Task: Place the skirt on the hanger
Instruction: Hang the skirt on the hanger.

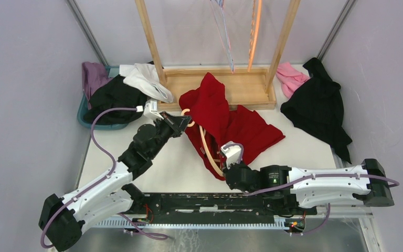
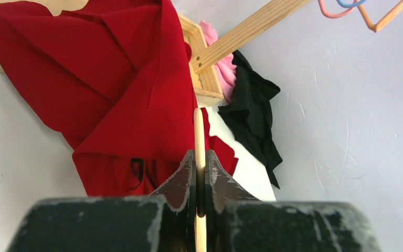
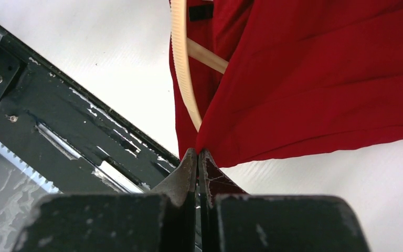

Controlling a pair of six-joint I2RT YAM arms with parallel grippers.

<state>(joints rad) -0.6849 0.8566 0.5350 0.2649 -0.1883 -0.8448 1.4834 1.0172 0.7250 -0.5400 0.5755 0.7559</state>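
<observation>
Our left arm [image 1: 136,152] points to one o'clock, jaws clamping the hanger [image 2: 199,136]; right arm [image 1: 304,184] points to nine, jaws pinching the skirt [image 3: 315,79], clear only wrist-side.

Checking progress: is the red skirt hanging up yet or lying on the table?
Neither, the grippers are holding it up. The skirt is crumpled beside the rack's base, hanger partly inside it.

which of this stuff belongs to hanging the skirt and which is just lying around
In the job: red skirt, cream hanger, left gripper shut on the hanger, right gripper shut on the skirt, wooden rack.

Lying about: black garment at right, pink garment, white garment, purple garment, teal bin.
</observation>
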